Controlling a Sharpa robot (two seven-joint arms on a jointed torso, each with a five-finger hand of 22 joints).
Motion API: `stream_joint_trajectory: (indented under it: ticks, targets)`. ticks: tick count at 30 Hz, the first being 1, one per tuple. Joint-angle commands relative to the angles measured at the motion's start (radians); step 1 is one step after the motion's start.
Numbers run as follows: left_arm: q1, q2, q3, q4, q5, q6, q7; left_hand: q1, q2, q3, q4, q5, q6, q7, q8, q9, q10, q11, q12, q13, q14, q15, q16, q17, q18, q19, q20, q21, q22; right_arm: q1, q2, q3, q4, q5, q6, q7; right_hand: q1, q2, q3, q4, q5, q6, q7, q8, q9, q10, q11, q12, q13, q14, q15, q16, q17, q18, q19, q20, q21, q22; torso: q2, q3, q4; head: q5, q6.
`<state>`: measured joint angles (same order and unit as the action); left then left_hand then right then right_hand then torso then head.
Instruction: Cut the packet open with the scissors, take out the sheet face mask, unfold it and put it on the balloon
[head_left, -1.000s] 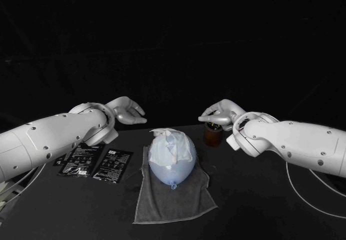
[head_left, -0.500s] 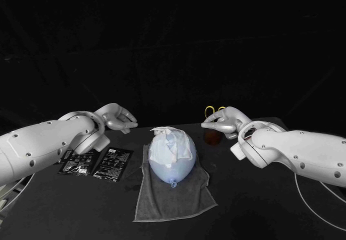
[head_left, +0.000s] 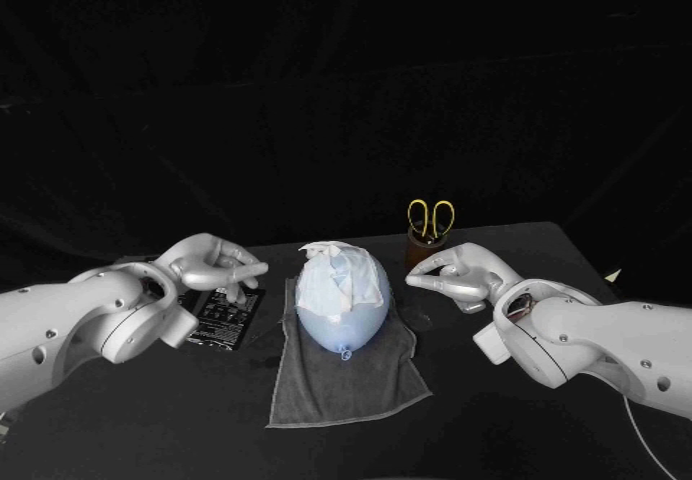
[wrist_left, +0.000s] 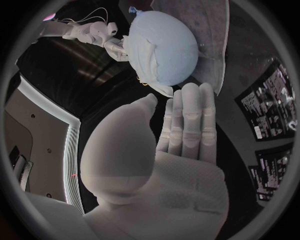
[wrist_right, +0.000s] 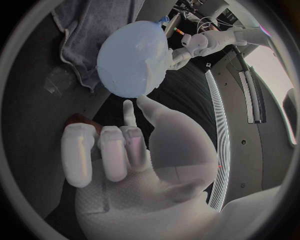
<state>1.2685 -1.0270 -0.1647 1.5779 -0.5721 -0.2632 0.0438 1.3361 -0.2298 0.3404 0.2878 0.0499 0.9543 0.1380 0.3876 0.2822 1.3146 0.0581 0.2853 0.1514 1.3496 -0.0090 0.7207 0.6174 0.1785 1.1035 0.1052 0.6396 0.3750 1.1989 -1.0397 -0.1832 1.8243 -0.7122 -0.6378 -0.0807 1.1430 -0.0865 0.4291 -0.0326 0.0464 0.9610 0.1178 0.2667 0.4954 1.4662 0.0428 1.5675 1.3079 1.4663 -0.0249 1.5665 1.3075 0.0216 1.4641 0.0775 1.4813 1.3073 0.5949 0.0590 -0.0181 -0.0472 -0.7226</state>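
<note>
A: Mask (head_left: 339, 275), did any fingers hold it?
B: No. Both hands were curled in on nothing, left hand (head_left: 214, 268) and right hand (head_left: 459, 275), either side of the balloon (head_left: 346, 322)
A: So where was it?
B: Draped over the balloon's far end. The balloon lay on a towel (head_left: 346, 395), scissors (head_left: 430, 214) behind

Dim black surroundings; light from above brightens the balloon (head_left: 343, 302); wrist views bend near their rims.
</note>
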Motion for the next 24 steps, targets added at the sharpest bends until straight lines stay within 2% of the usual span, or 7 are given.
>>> stream_joint_trajectory:
  ticks: [1, 2, 3, 6, 8, 14, 24]
  targets:
    - [-0.028, -0.021, -0.003, 0.047, 0.085, -0.018, 0.054, -0.037, 0.003, -0.056, 0.008, 0.001, 0.008, -0.019, -0.009, -0.002, 0.027, -0.012, 0.086, 0.067, 0.057, -0.017, 0.263, 0.243, 0.003, 0.039, -0.024, 0.086, 0.055, -0.028, -0.019, -0.001, 0.037, 0.01, -0.044, 0.048, 0.006, -0.003, -0.004, 0.005, 0.005, 0.007, -0.001, -0.007, -0.002, 0.105, -0.007, 0.003, 0.263, 0.104, -0.004, 0.004, 0.263, -0.003, 0.074, 0.0, 0.009, 0.238, -0.002, -0.0018, -0.0006, -0.001, -0.012]
    - [-0.035, -0.025, -0.004, 0.056, 0.088, -0.021, 0.055, -0.035, 0.009, -0.067, 0.008, 0.005, 0.01, -0.019, -0.009, -0.002, 0.02, -0.015, 0.11, 0.089, 0.055, -0.019, 0.298, 0.274, 0.002, 0.035, -0.028, 0.105, 0.069, -0.035, -0.023, -0.002, 0.045, 0.01, -0.049, 0.05, 0.006, -0.003, -0.004, 0.005, 0.005, 0.007, -0.001, -0.007, -0.002, 0.105, -0.007, 0.003, 0.263, 0.104, -0.004, 0.004, 0.263, -0.003, 0.074, 0.0, 0.009, 0.238, -0.002, -0.002, -0.0005, -0.001, -0.013]
    - [-0.049, -0.032, -0.005, 0.072, 0.096, -0.025, 0.055, -0.036, 0.02, -0.102, 0.008, -0.005, 0.009, -0.018, -0.01, -0.002, -0.013, -0.019, 0.171, 0.146, 0.055, -0.019, 0.393, 0.369, -0.003, 0.026, -0.032, 0.167, 0.126, -0.05, -0.029, -0.002, 0.057, 0.01, -0.058, 0.055, 0.005, -0.005, -0.007, 0.007, 0.006, 0.011, -0.002, -0.008, -0.004, 0.105, -0.008, 0.003, 0.263, 0.104, -0.004, 0.004, 0.263, -0.003, 0.074, 0.0, 0.011, 0.239, -0.001, -0.0026, 0.0, -0.002, -0.015]
    - [-0.077, -0.042, -0.006, 0.102, 0.105, -0.036, 0.053, -0.054, 0.037, -0.146, 0.001, -0.001, 0.009, -0.021, -0.01, -0.001, -0.035, -0.024, 0.247, 0.211, 0.071, -0.019, 0.481, 0.456, -0.016, 0.052, -0.035, 0.279, 0.25, -0.076, -0.035, -0.003, 0.075, 0.009, -0.081, 0.068, 0.004, -0.007, -0.009, 0.009, 0.006, 0.013, -0.002, -0.009, -0.005, 0.105, -0.008, 0.003, 0.263, 0.104, -0.005, 0.004, 0.263, -0.003, 0.075, -0.001, 0.011, 0.239, 0.0, -0.0016, -0.0002, 0.0, -0.021]
    - [-0.091, -0.045, -0.007, 0.117, 0.107, -0.044, 0.054, -0.057, 0.054, -0.19, 0.003, -0.001, 0.006, -0.021, -0.009, 0.0, -0.071, -0.021, 0.301, 0.263, 0.063, -0.018, 0.501, 0.469, -0.017, 0.03, -0.034, 0.313, 0.281, -0.089, -0.035, -0.003, 0.083, 0.011, -0.098, 0.079, 0.003, -0.008, -0.012, 0.01, 0.006, 0.014, -0.002, -0.011, -0.006, 0.105, -0.008, 0.003, 0.263, 0.104, -0.005, 0.004, 0.263, -0.003, 0.075, -0.001, 0.011, 0.239, 0.002, -0.0019, 0.0004, 0.003, -0.024]
    - [-0.117, -0.04, -0.007, 0.149, 0.11, -0.077, 0.068, -0.046, 0.073, -0.242, 0.005, -0.002, -0.003, -0.017, -0.011, 0.0, -0.108, -0.017, 0.341, 0.304, 0.049, -0.014, 0.5, 0.457, -0.015, 0.0, -0.029, 0.332, 0.294, -0.108, -0.024, -0.003, 0.097, 0.016, -0.143, 0.118, 0.004, -0.013, -0.018, 0.013, 0.006, 0.012, -0.002, -0.017, -0.011, 0.105, -0.008, 0.003, 0.263, 0.104, -0.005, 0.004, 0.263, -0.003, 0.075, -0.002, 0.012, 0.239, 0.002, -0.0004, -0.0004, 0.005, -0.032]
    - [-0.129, -0.013, -0.007, 0.172, 0.133, -0.145, 0.116, 0.045, 0.085, -0.272, 0.0, -0.002, -0.026, -0.007, -0.023, -0.004, -0.146, -0.009, 0.358, 0.327, 0.025, -0.006, 0.479, 0.422, -0.006, -0.05, -0.021, 0.316, 0.265, -0.116, 0.002, -0.003, 0.1, -0.004, -0.211, 0.178, 0.03, -0.022, -0.021, 0.001, 0.006, 0.005, 0.003, -0.033, -0.021, 0.105, -0.004, 0.003, 0.263, 0.104, -0.003, 0.004, 0.263, -0.002, 0.073, -0.001, 0.006, 0.237, 0.0, 0.0001, -0.0009, 0.001, -0.038]
